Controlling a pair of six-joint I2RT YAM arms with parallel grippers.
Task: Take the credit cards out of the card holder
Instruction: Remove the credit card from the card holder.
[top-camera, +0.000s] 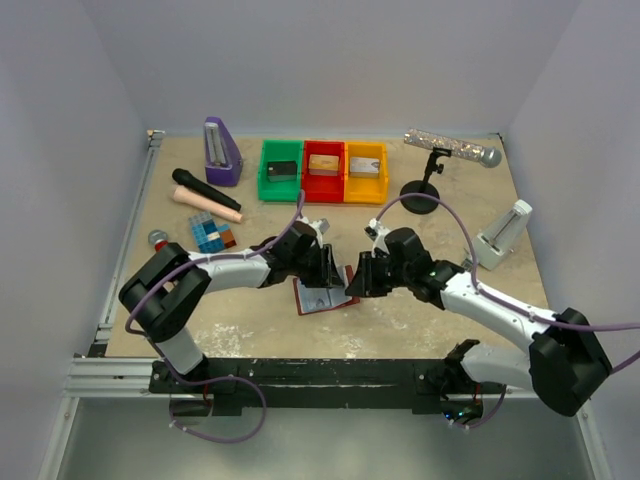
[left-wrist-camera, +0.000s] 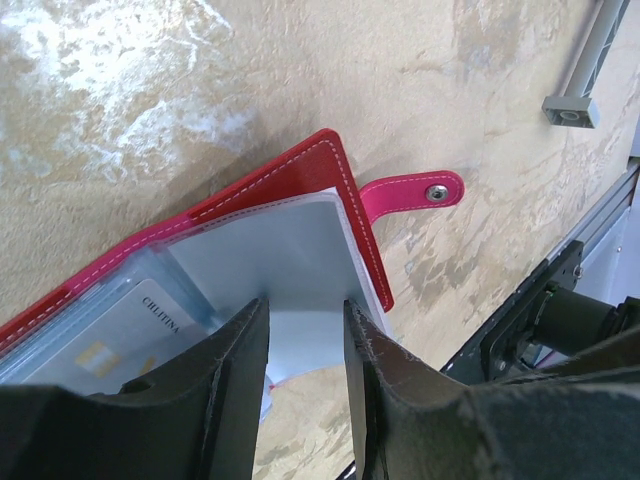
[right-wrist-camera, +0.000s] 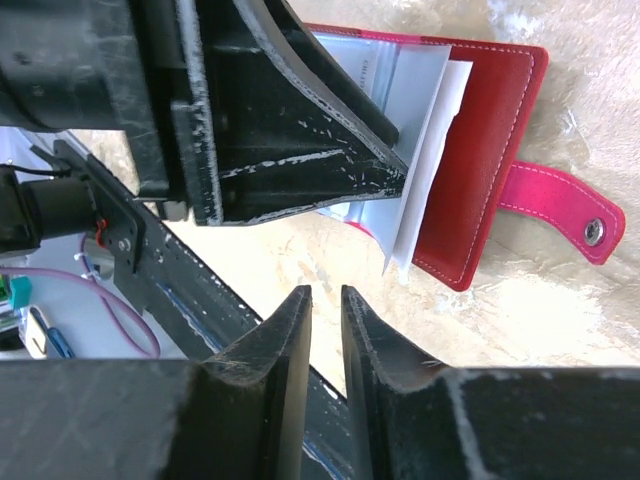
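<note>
The card holder (top-camera: 322, 297) lies open on the table between my two grippers, dark red outside, pale blue-grey inside, its pink snap tab (left-wrist-camera: 412, 192) sticking out. My left gripper (left-wrist-camera: 306, 305) is open, its fingertips (left-wrist-camera: 256, 318) pressing down on the pale lining with nothing between them. A silvery-grey credit card (left-wrist-camera: 120, 335) shows inside a clear sleeve beside the left finger. My right gripper (right-wrist-camera: 324, 292) hovers just off the card holder's (right-wrist-camera: 480, 150) near edge, jaws a narrow gap apart and empty. Pale sleeves (right-wrist-camera: 428, 150) jut past the cover.
Green (top-camera: 281, 171), red (top-camera: 323, 170) and yellow (top-camera: 365, 171) trays with small blocks stand at the back. A purple metronome (top-camera: 221, 151), black microphone (top-camera: 205, 188) and tiled block (top-camera: 212, 233) are at left. A stand-mounted microphone (top-camera: 450, 150) and white holder (top-camera: 505, 232) are at right.
</note>
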